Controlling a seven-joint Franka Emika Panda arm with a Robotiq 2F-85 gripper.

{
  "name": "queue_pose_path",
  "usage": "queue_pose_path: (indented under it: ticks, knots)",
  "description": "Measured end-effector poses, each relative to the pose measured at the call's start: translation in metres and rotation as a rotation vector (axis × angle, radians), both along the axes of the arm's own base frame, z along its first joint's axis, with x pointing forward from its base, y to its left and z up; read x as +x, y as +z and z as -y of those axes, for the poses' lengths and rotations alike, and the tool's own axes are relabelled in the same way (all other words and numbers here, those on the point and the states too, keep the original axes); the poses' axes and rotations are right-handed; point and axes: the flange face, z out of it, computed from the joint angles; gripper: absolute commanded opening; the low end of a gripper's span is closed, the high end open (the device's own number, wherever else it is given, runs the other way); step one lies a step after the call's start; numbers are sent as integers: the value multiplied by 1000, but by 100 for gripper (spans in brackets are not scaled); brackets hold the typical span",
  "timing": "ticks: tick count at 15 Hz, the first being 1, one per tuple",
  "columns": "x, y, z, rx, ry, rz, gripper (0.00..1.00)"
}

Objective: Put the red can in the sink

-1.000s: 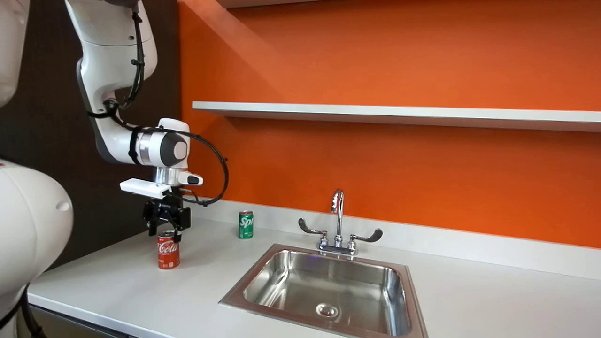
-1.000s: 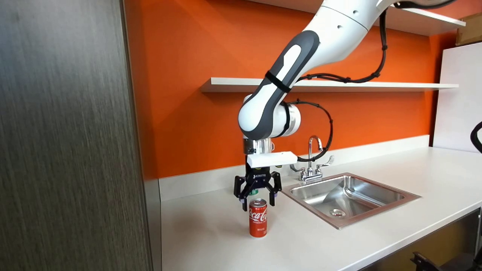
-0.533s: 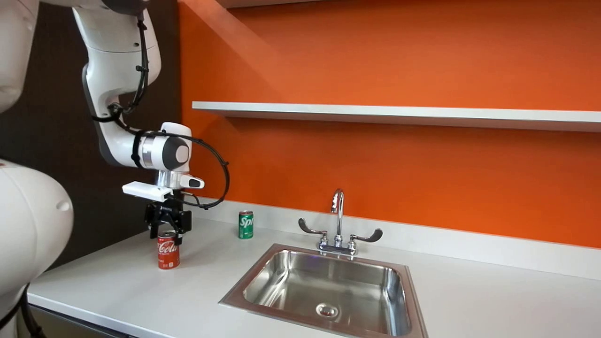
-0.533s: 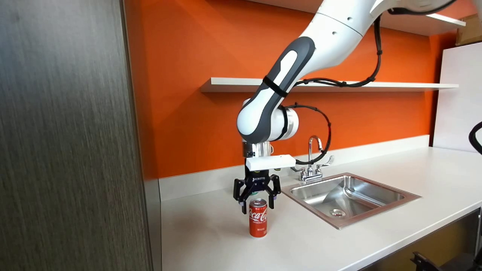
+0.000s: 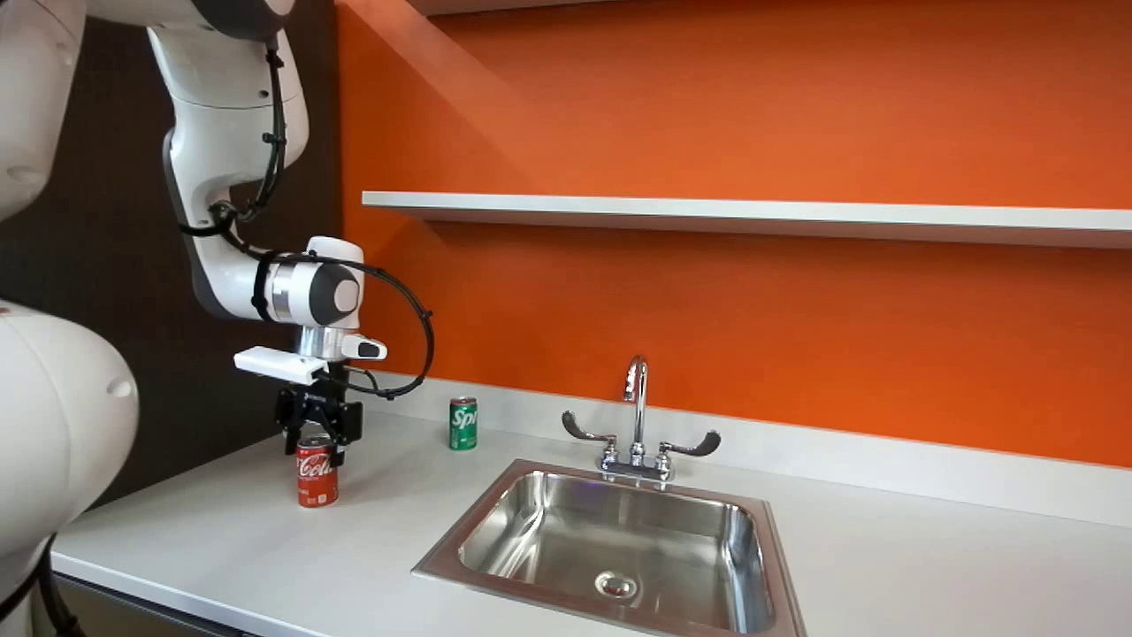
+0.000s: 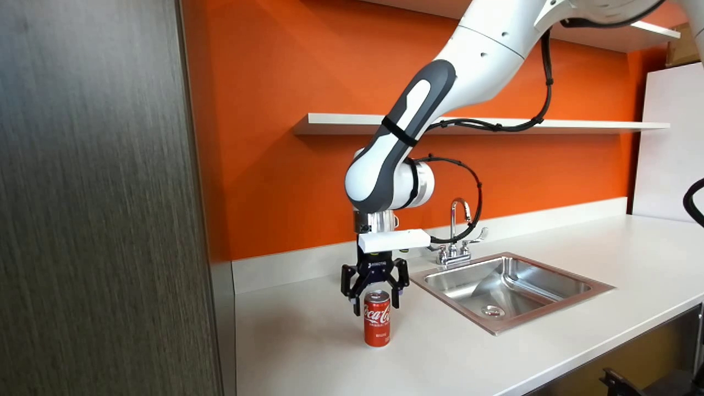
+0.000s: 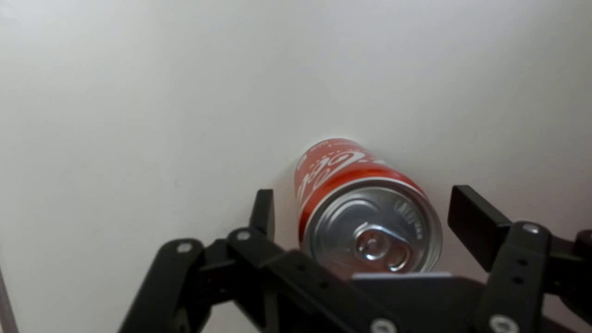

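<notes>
The red can [image 5: 317, 483] stands upright on the counter, seen in both exterior views [image 6: 377, 325]. My gripper [image 6: 376, 308] points down over it and is open. Its fingers stand on either side of the can's upper part. In the wrist view, the can's silver top [image 7: 372, 226] lies between the two fingertips [image 7: 263, 210], with a gap on each side. The lower edge of the top is hidden by the gripper's body. The steel sink [image 5: 508, 509] is set into the counter beside the can, with nothing in it; it also shows in an exterior view [image 6: 550, 312].
A green can [image 5: 462, 425] stands near the back wall, between the red can and the sink. The chrome faucet [image 5: 638, 416] with two handles rises behind the sink. A white shelf [image 5: 743, 217] runs along the orange wall. A dark panel [image 6: 104, 220] bounds the counter's side.
My gripper has moved down, so its fingers reach from around the can's top to lower beside its upper part. It stays open. The red can has not moved.
</notes>
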Motion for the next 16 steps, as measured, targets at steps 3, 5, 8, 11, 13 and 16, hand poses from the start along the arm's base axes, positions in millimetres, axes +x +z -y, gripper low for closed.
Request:
queue_pose_path:
  ticks: [3,5,8,11,13,16]
  knots:
    - [0,-1,1,0,-1,-1,40]
    - [1,0,1,-1,-3,0,38]
    - [1,0,2,-1,-4,0,38]
    - [2,3,3,-1,-6,5,38]
    - [2,13,4,-1,-6,16,38]
    - [0,37,5,-4,-3,34,38]
